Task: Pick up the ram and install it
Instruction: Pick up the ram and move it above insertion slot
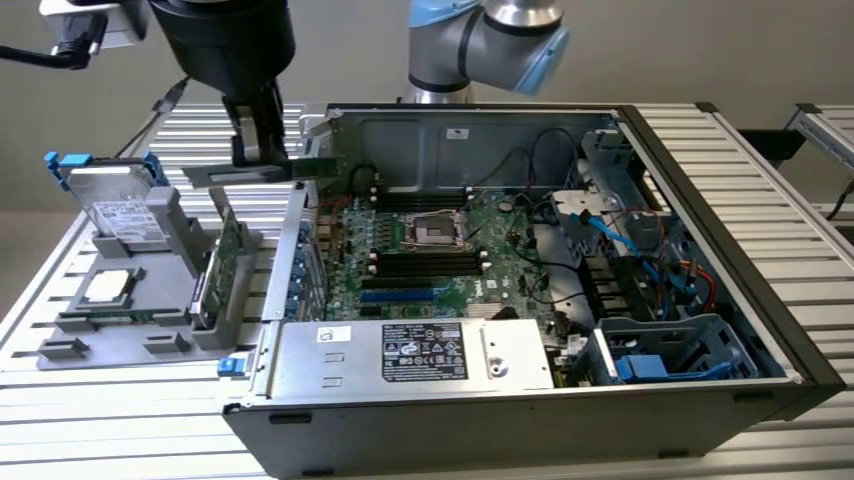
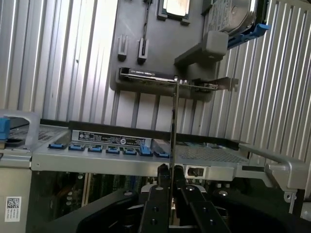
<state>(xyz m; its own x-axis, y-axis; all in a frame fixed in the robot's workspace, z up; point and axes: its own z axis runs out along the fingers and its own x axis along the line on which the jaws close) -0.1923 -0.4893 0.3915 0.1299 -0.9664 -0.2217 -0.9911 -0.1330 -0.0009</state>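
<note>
Sitting far left: grey holder (image 1: 80, 345) on the slatted table (image 1: 134, 440), to the exterior view's left of the case.
Hard drive: silver with a white label (image 1: 118, 215), propped upright at the back of the holder, blue bracket on it.
Chip: square, silver (image 1: 114, 285), lying flat in the holder.
Green card: stands on edge (image 1: 227, 262) in the holder's slot on the case side, with a metal bracket.
Gripper: points down (image 1: 260, 160), above the card and just beside the case wall. Fingers (image 2: 160, 194) are nearly closed, clamped on the ram.
Ram: held level in the air (image 1: 310, 168), clear of the holder and not seated in the board, with its green end at the case wall. In the wrist view it is edge-on, a thin strip rising from between the fingers.
Case: open on top (image 1: 747, 260), motherboard (image 1: 454, 262) lying flat inside.
Slots: black (image 1: 424, 265), next to the socket (image 1: 435, 230), apart from the ram.
Power supply: silver box (image 1: 414, 352) at the near edge of the case.
Drive cage: blue parts (image 1: 661, 355), at the case's right end in the exterior view.
</note>
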